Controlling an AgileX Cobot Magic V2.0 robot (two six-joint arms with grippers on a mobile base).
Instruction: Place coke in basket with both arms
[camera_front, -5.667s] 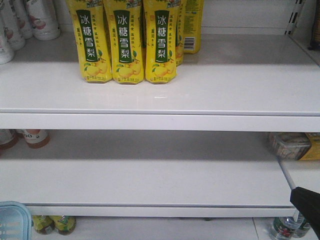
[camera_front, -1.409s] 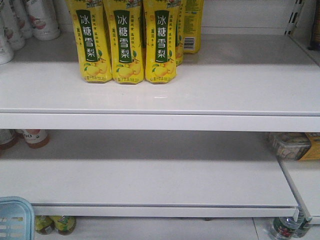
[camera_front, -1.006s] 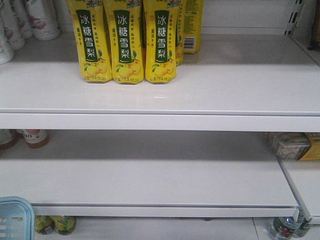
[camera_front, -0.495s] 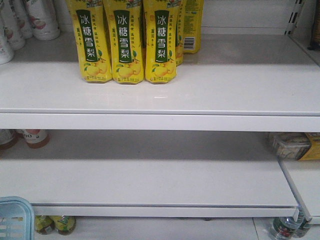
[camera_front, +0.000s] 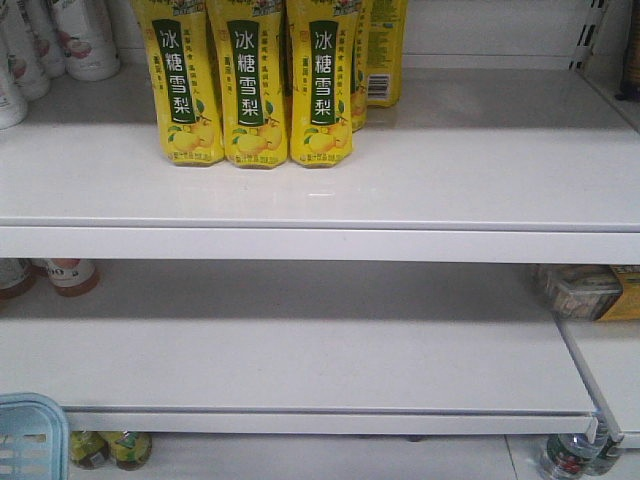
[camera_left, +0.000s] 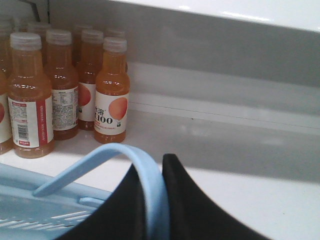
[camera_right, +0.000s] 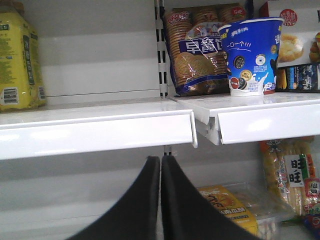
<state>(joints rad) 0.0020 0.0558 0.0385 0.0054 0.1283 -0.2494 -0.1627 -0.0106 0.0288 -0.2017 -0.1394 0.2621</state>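
White shop shelves (camera_front: 320, 180) fill the front view, yellow pear drink bottles (camera_front: 255, 85) lined up top centre. Basket (camera_front: 25, 435) peeks in at lower left, just a pale blue corner. Left gripper (camera_left: 156, 210) is clamped on the basket's handle (camera_left: 145, 175), orange juice bottles (camera_left: 111, 92) standing behind at upper left. Right gripper (camera_right: 161, 200) is pressed together, holding nothing, beneath the shelf edge. No coke visible anywhere.

Glossy white shelf (camera_front: 400, 180) — pale blue plastic basket (camera_front: 25, 435), smooth.
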